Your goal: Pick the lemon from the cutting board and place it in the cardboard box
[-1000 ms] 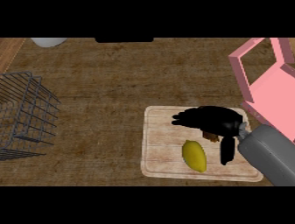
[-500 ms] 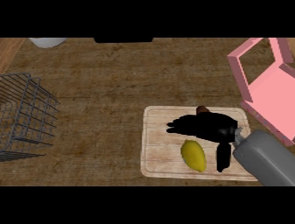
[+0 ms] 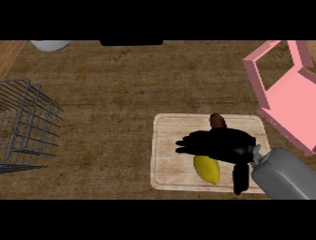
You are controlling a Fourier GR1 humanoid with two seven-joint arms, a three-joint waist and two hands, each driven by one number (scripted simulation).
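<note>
Lemon (image 3: 209, 170) now partly covered by the lowered right hand (image 3: 217, 144).

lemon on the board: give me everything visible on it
The lemon is a yellow, smooth, elongated oval lying flat on the pale wooden cutting board, in its lower middle, long axis running up-left to down-right. Its upper end is hidden under the right hand, which sits over it with fingers spread to the left; whether the hand touches it cannot be told. It has not been lifted.

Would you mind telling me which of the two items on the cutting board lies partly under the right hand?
The yellow lemon: the right hand covers its upper end, while the small brown item lies beyond the fingers.
</note>
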